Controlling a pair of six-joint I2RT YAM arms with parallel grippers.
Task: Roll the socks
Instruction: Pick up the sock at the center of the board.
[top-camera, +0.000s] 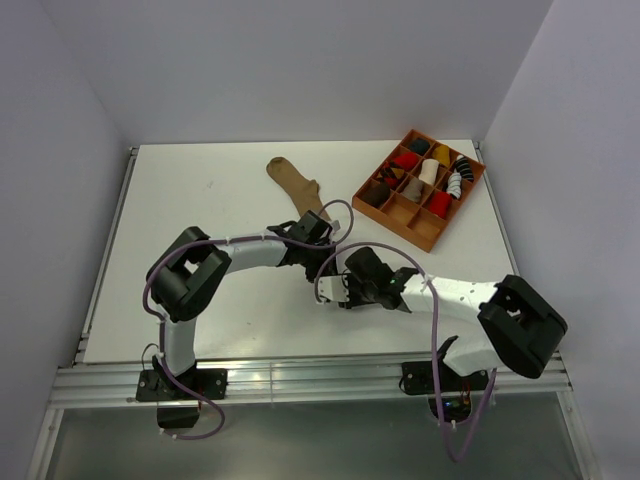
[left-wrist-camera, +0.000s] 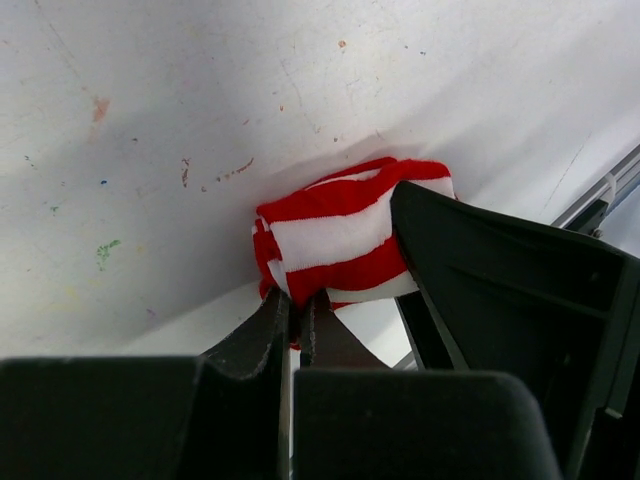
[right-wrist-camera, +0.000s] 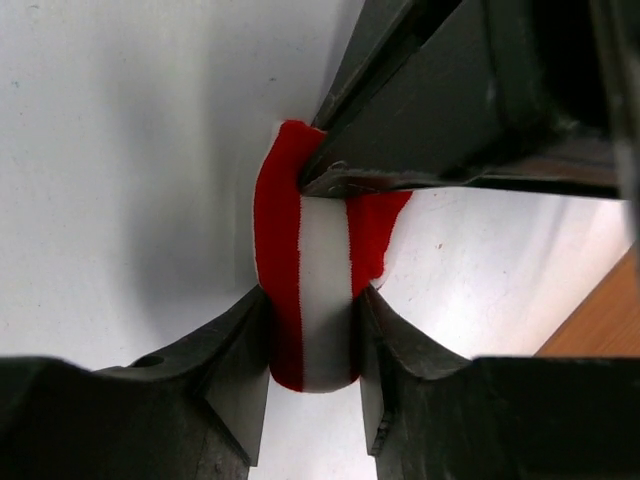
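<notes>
Right claw (right-wrist-camera: 312, 305) clamps striped sock (right-wrist-camera: 300, 240); left claw (left-wrist-camera: 296, 315) pinches its edge, nearly closed. Overhead hides this, shows only tan sock (top-camera: 297, 186) on worktop (top-camera: 200, 190).

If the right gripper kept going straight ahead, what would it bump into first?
The right gripper is squeezing the striped sock, so that's first. Right behind the sock sits the left gripper, probably the next bump.

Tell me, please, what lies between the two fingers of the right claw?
The striped sock, bunched into a roll, fills the gap of the right claw, touching both fingers; the right wrist view shows this.
</notes>
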